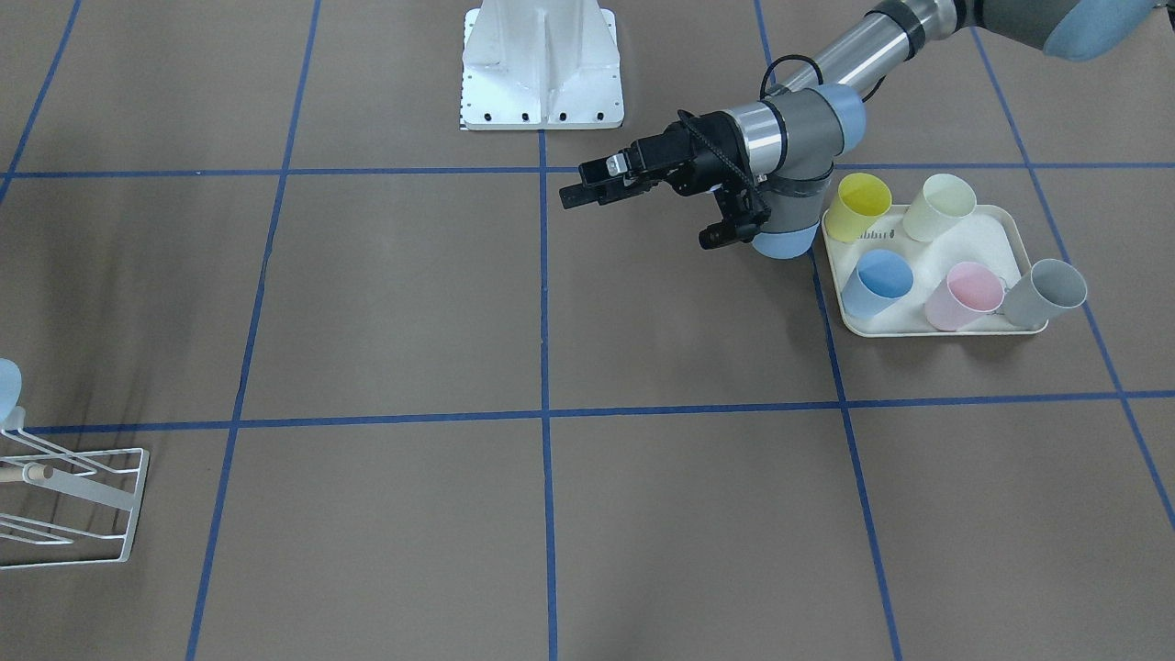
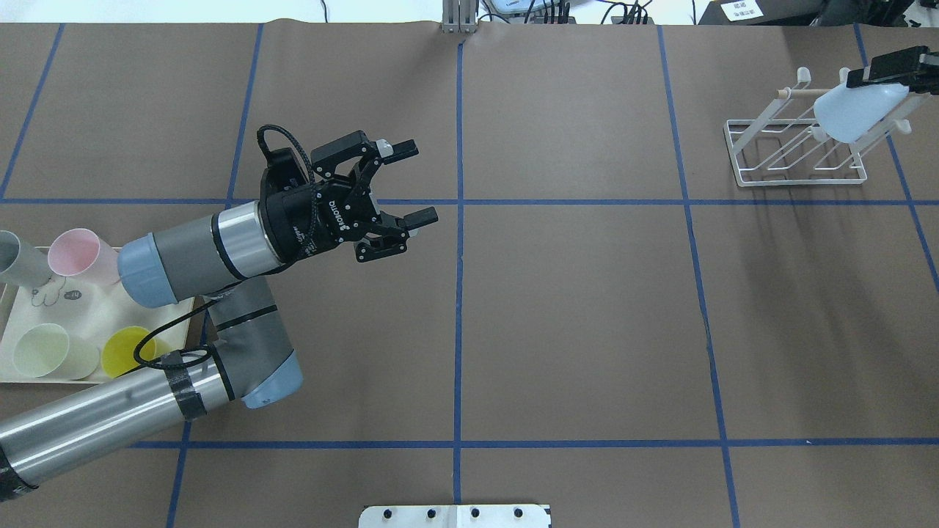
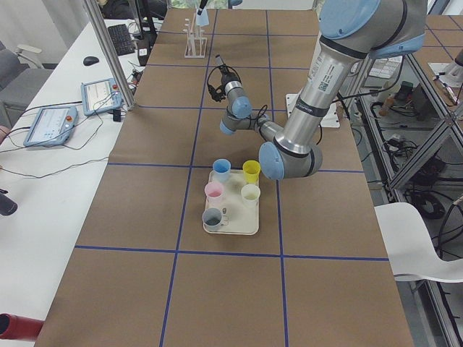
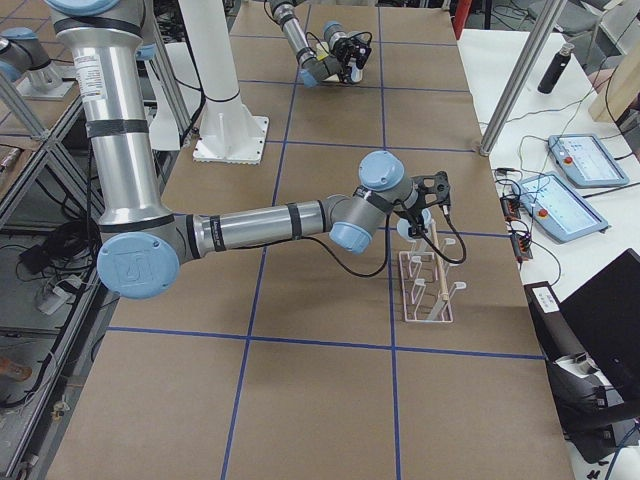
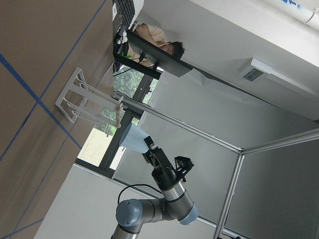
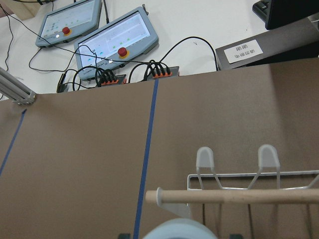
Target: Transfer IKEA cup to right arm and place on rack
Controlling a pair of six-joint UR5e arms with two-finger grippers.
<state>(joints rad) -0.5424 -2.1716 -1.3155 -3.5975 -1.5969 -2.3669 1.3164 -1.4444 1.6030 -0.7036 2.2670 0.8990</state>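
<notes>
A pale blue IKEA cup (image 2: 855, 110) hangs tilted over the white wire rack (image 2: 799, 150) at the far right of the table, with my right gripper (image 2: 880, 72) shut on its base end. In the right wrist view the cup's rim (image 6: 174, 230) sits just short of the rack's wooden peg (image 6: 234, 195); whether they touch I cannot tell. The left wrist view shows the same cup (image 5: 133, 138) beside the rack (image 5: 84, 102). My left gripper (image 2: 422, 183) stands open and holds nothing, hovering left of the table's centre line, far from the rack.
A cream tray (image 1: 996, 225) on the robot's left carries yellow (image 1: 863, 207), pale green (image 1: 938, 207), blue (image 1: 878, 282) and pink (image 1: 964, 294) cups, with a grey cup (image 1: 1045, 294) at its edge. Screens and cables lie beyond the table's far edge.
</notes>
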